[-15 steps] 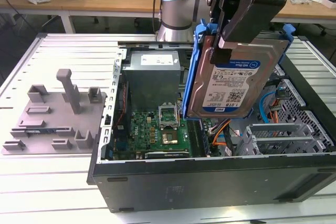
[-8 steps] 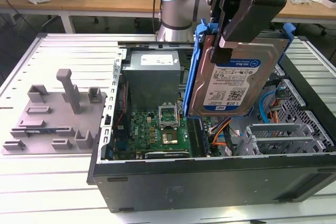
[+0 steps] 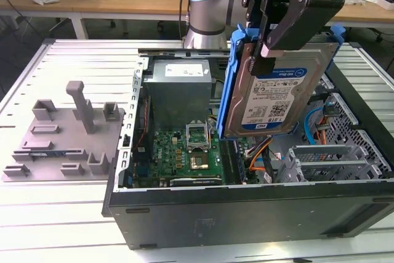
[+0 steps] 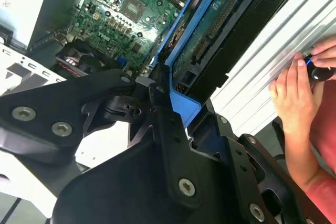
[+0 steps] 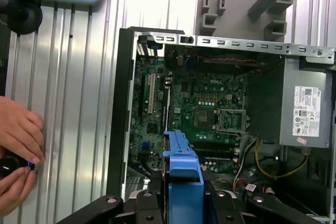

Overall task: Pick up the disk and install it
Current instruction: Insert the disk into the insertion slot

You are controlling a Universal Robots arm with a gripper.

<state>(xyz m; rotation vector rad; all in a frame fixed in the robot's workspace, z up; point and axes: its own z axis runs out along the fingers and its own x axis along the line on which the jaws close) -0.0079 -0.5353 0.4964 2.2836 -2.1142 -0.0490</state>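
the pick-up looks done: the gripper point(image 3: 261, 60) is clamped tight on the disk point(image 3: 280, 100), holding it on edge and tilted in the air above the open computer case point(image 3: 246, 210), so by the look of it only the installing is left. inside the case lie the green motherboard point(image 3: 184, 149), the grey power supply point(image 3: 178, 87) and loose cables. the grey fixture tray point(image 3: 55, 146) sits beside the case on the exterior view's left, well apart from the disk.

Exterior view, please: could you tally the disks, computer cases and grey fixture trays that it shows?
disk: 1
computer case: 1
grey fixture tray: 1
Total: 3
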